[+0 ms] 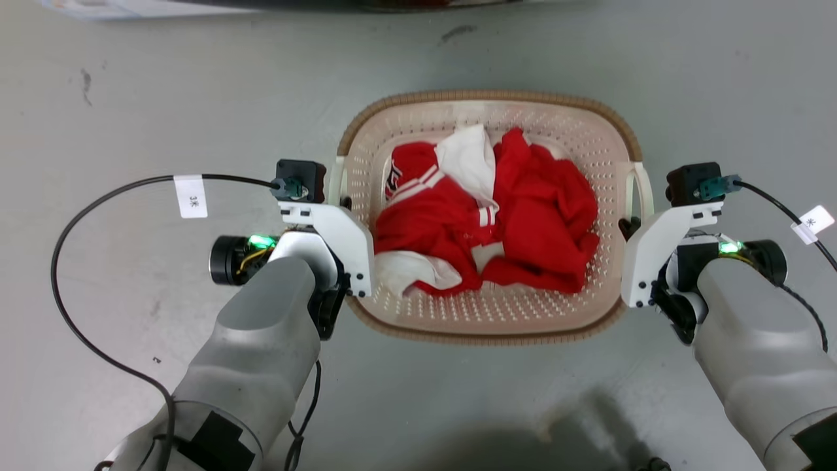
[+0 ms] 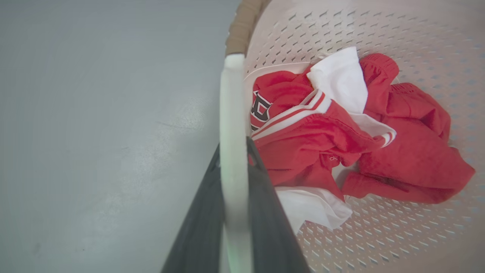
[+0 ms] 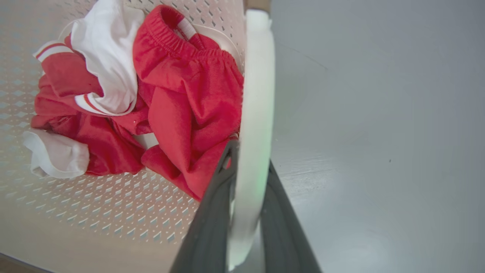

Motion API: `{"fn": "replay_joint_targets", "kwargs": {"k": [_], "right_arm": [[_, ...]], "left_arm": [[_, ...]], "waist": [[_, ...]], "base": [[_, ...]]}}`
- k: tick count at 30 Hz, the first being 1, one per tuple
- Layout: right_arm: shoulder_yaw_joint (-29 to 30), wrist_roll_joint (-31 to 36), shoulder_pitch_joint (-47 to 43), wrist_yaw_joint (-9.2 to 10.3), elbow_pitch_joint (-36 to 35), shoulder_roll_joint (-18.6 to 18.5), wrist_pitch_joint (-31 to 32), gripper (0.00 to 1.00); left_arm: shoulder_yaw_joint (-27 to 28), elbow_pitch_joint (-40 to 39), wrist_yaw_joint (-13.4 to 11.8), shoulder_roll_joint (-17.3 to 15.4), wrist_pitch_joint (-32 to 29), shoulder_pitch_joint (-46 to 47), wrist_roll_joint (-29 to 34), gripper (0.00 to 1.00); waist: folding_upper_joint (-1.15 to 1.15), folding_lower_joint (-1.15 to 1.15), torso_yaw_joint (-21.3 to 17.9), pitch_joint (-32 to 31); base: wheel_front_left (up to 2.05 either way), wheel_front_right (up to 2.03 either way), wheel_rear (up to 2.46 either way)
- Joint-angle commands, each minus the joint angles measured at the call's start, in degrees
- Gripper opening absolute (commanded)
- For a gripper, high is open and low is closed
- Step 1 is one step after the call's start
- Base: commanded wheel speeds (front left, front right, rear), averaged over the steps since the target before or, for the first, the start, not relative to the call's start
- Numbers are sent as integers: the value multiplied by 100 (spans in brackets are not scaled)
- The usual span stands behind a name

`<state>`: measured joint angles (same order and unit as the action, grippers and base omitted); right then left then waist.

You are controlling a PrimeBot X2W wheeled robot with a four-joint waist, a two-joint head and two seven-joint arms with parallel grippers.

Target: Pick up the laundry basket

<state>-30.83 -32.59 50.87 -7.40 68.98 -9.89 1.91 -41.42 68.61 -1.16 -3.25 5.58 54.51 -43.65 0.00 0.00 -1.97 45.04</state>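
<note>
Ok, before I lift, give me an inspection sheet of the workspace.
Surface: grey floor, a few dark scuffs.
Job's things: laundry basket upright between the arms, holding red and white clothes.
Clutter: nothing seen.
Grippers: left gripper straddles the left handle, right gripper the right handle; both appear closed on them.
Cables: left cable and right cable, black with white tags, loop outward, away from the basket.
Surroundings: pale edge at the head view's top left, too cropped to identify.
</note>
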Motion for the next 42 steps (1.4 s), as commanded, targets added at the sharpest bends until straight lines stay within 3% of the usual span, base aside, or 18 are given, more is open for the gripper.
{"fn": "replay_joint_targets", "kwargs": {"k": [1, 11, 25, 42], "right_arm": [[-72, -108, -88, -17, -60, 54, 79, 0], [-613, -903, -482, -18, -282, -95, 958, 0], [-1116, -1680, -681, -18, -324, -101, 1897, 0], [-1559, -2184, -513, -17, -163, 20, 3111, 0]], "left_arm": [[-42, -42, 68, 67, -76, -49, -91, 0], [-308, -10, 155, 78, -824, -396, -713, 0], [-482, 346, 286, 60, -1602, -573, -1122, 0], [-473, 501, 340, -345, -2369, -663, -1264, 0]], "waist": [[0, 0, -5, -155], [0, 0, -21, -1221], [0, 0, 5, -2792], [0, 0, -18, -3987]], "base": [[0, 0, 0], [0, 0, 0], [0, 0, 0], [0, 0, 0]]}}
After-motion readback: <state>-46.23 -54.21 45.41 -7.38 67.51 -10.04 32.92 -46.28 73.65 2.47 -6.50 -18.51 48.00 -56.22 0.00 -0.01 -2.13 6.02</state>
